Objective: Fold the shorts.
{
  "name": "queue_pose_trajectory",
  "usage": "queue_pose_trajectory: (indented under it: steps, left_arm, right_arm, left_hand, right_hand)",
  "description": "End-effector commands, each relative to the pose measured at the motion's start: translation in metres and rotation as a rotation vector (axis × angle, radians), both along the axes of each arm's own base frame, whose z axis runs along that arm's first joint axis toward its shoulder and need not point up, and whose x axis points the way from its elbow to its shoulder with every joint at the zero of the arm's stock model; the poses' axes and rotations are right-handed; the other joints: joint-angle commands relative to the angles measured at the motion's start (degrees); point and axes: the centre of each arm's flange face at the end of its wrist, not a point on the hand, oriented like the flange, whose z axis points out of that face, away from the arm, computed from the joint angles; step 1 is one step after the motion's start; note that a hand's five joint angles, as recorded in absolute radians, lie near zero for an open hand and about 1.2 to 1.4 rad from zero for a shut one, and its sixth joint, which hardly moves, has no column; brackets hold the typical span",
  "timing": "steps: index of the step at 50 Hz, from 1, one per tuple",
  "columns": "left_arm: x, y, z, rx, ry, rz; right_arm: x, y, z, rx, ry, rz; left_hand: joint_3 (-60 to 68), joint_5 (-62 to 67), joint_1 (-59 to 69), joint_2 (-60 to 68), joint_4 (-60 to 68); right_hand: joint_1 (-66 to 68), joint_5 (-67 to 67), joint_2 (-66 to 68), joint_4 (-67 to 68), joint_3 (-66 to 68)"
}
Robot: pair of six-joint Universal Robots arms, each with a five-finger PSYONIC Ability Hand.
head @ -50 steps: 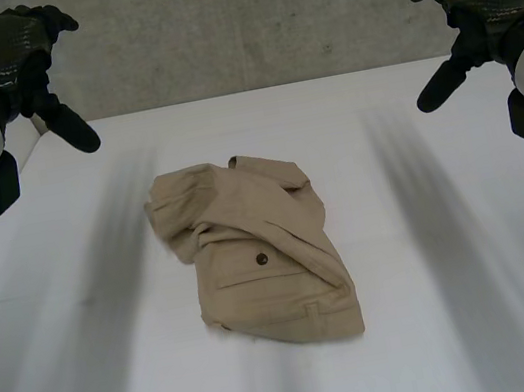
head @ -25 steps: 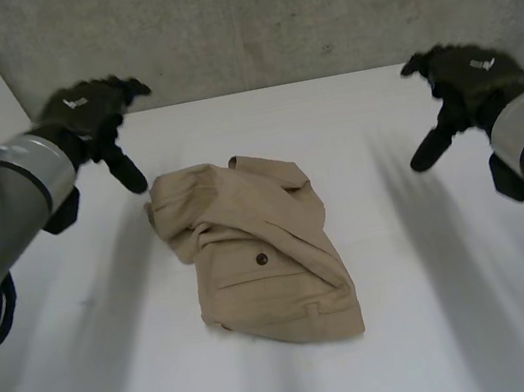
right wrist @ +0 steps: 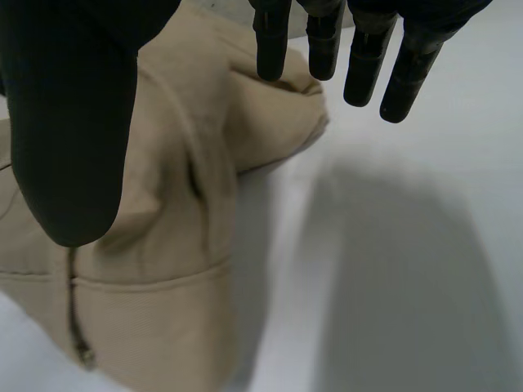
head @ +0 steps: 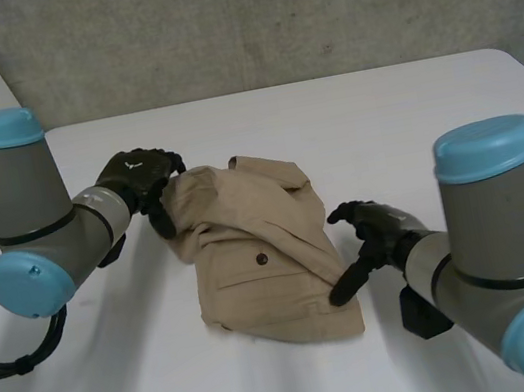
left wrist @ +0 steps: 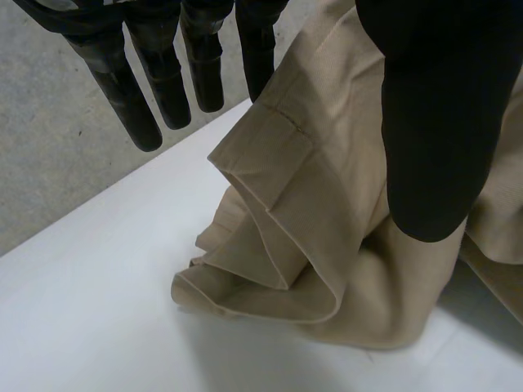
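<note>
The tan shorts (head: 261, 247) lie crumpled in the middle of the white table (head: 409, 109), a buttoned pocket facing up. My left hand (head: 142, 176) is at their far left corner. In the left wrist view its straight fingers (left wrist: 163, 73) hang behind a folded edge of the shorts (left wrist: 302, 245), and its thumb (left wrist: 441, 122) lies in front of the cloth without pinching it. My right hand (head: 375, 232) is at the shorts' right edge, near the front. The right wrist view shows its fingers (right wrist: 359, 57) straight over bare table and its thumb (right wrist: 73, 106) above the shorts (right wrist: 155, 269). Both hands are open.
A grey concrete wall (head: 260, 13) stands behind the table's far edge. Bare white table surface lies all round the shorts, wider at the front left (head: 103, 386) and the far right.
Both arms have come down from high at the sides to the shorts. The left hand reached the far left corner, the right hand the right edge. The shorts have not moved.
</note>
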Motion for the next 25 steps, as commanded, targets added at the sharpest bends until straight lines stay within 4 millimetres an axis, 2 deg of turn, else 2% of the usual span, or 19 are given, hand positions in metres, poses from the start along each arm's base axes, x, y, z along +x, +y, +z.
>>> queue_pose_trajectory:
  steps: [1, 3, 4, 5, 6, 7, 8, 10, 11, 12, 14, 15, 17, 18, 19, 20, 22, 23, 25]
  left_arm:
    - [-0.003, -0.003, -0.001, -0.021, 0.009, -0.004]
    - [-0.005, -0.004, -0.002, -0.026, 0.009, -0.008]
    - [-0.006, -0.005, -0.003, -0.024, 0.01, -0.009]
    - [-0.007, -0.005, -0.003, -0.027, 0.009, -0.011]
    - [-0.009, -0.006, -0.004, -0.028, 0.009, -0.013]
    - [-0.012, -0.008, -0.004, -0.036, 0.012, -0.017]
    - [-0.014, -0.008, -0.003, -0.041, 0.015, -0.02]
    - [-0.017, -0.011, 0.002, -0.064, 0.021, -0.022]
    - [-0.019, -0.016, 0.011, -0.097, 0.03, -0.014]
    - [-0.019, -0.019, 0.016, -0.118, 0.032, -0.007]
    - [-0.021, -0.024, 0.029, -0.168, 0.041, 0.006]
    - [-0.022, -0.032, 0.048, -0.243, 0.049, 0.025]
    - [-0.022, -0.038, 0.069, -0.331, 0.065, 0.049]
    - [-0.022, -0.043, 0.083, -0.394, 0.08, 0.068]
    - [-0.021, -0.049, 0.11, -0.504, 0.108, 0.103]
    - [-0.02, -0.051, 0.122, -0.556, 0.125, 0.126]
    - [-0.017, -0.053, 0.153, -0.675, 0.176, 0.174]
    - [-0.012, -0.051, 0.185, -0.793, 0.239, 0.219]
    - [-0.006, -0.045, 0.215, -0.899, 0.301, 0.254]
  right_arm:
    - [0.018, 0.007, -0.006, 0.027, -0.04, 0.024]
    - [0.021, 0.007, -0.006, 0.027, -0.042, 0.029]
    - [0.022, 0.007, -0.007, 0.024, -0.038, 0.03]
    - [0.022, 0.006, -0.007, 0.016, -0.032, 0.03]
    - [0.022, 0.006, -0.006, 0.011, -0.031, 0.025]
    - [0.022, 0.005, -0.007, 0.008, -0.028, 0.024]
    - [0.023, 0.002, -0.005, -0.011, -0.028, 0.019]
    - [0.025, -0.003, 0.002, -0.053, -0.026, 0.017]
    - [0.027, -0.008, 0.008, -0.089, -0.026, 0.02]
    - [0.032, -0.02, 0.023, -0.19, -0.007, 0.035]
    - [0.037, -0.032, 0.042, -0.32, 0.055, 0.063]
    - [0.04, -0.036, 0.053, -0.392, 0.097, 0.081]
    - [0.044, -0.05, 0.092, -0.649, 0.271, 0.115]
    - [0.046, -0.053, 0.105, -0.723, 0.307, 0.11]
    - [0.047, -0.057, 0.122, -0.811, 0.341, 0.093]
    - [0.052, -0.061, 0.159, -0.999, 0.397, 0.041]
    - [0.055, -0.066, 0.191, -1.165, 0.432, -0.036]
    - [0.056, -0.069, 0.223, -1.316, 0.438, -0.129]
    - [0.057, -0.069, 0.247, -1.439, 0.442, -0.209]
  left_hand:
    - [7.0, 6.5, 6.8, 6.8, 6.8]
    - [9.5, 9.0, 9.3, 9.4, 9.3]
    - [12.2, 11.7, 12.0, 12.0, 12.0]
    - [17.4, 16.9, 17.2, 17.2, 17.2]
    - [25.4, 25.0, 25.3, 25.3, 25.2]
    - [41.8, 41.4, 41.7, 41.7, 41.6]
    - [47.0, 46.5, 46.8, 46.8, 46.8]
    - [57.6, 57.1, 57.4, 57.4, 57.4]
    - [58.9, 58.5, 58.8, 58.8, 58.7]
    - [58.9, 58.5, 58.8, 58.8, 58.8]
    - [58.9, 58.5, 58.8, 58.8, 58.8]
    - [58.9, 58.5, 58.8, 58.8, 58.8]
    - [58.9, 58.5, 58.8, 58.8, 58.8]
    - [58.9, 58.5, 58.8, 58.8, 58.8]
    - [58.9, 58.5, 58.8, 58.8, 58.8]
    - [58.9, 58.5, 58.8, 58.8, 58.8]
    - [58.9, 58.5, 58.8, 58.8, 58.8]
    - [58.9, 58.5, 58.8, 58.8, 58.8]
    - [58.9, 58.5, 58.8, 58.8, 58.8]
  right_hand:
    - [-1.7, -4.1, -2.7, -3.6, -2.0]
    - [3.7, 1.3, 2.7, 1.8, 3.4]
    - [20.9, 18.5, 19.9, 19.0, 20.6]
    - [30.8, 28.4, 29.7, 28.8, 30.4]
    - [44.7, 42.3, 43.7, 42.8, 44.4]
    - [57.5, 55.1, 56.5, 55.6, 57.2]
    - [68.2, 65.8, 67.2, 66.3, 67.9]
    - [68.3, 65.9, 67.3, 66.4, 68.0]
    - [68.3, 65.9, 67.3, 66.4, 68.0]
    - [68.3, 65.9, 67.3, 66.4, 68.0]
    - [68.3, 65.9, 67.3, 66.4, 68.0]
    - [68.3, 65.9, 67.3, 66.4, 68.0]
    - [68.3, 65.9, 67.3, 66.4, 68.0]
    - [68.3, 65.9, 67.3, 66.4, 68.0]
    - [68.3, 65.9, 67.3, 66.4, 68.0]
    - [68.3, 65.9, 67.3, 66.4, 68.0]
    - [68.3, 65.9, 67.3, 66.4, 68.0]
    - [68.3, 65.9, 67.3, 66.4, 68.0]
    - [68.3, 65.9, 67.3, 66.4, 68.0]
